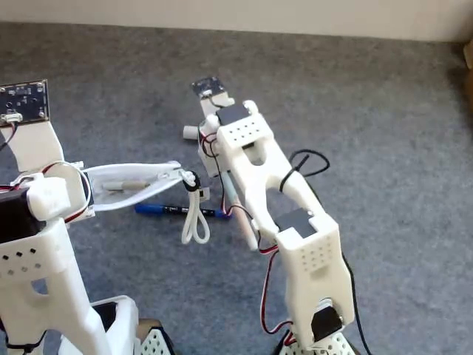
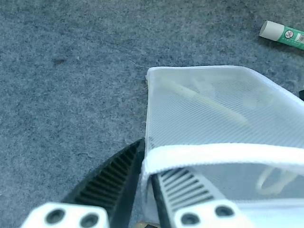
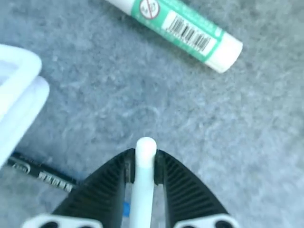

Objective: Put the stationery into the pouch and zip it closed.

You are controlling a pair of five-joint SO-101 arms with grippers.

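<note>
Grey felt covers the desk [image 1: 369, 111], with a pale wall along its far edge. The left jaws are clamped on one end of the white mesh pouch [image 2: 213, 109], gripping its bound rim. The pouch's mouth gapes open and a pale pen [image 1: 126, 185] lies inside. A white cord loop [image 1: 196, 222] hangs off the pouch's other end. The right jaws are closed narrowly around a white pen [image 3: 144, 180], whose tip pokes out past them. A green-and-white glue stick [image 3: 180, 31] lies on the felt nearby. A blue marker [image 1: 174, 210] lies just beside the pouch.
</note>
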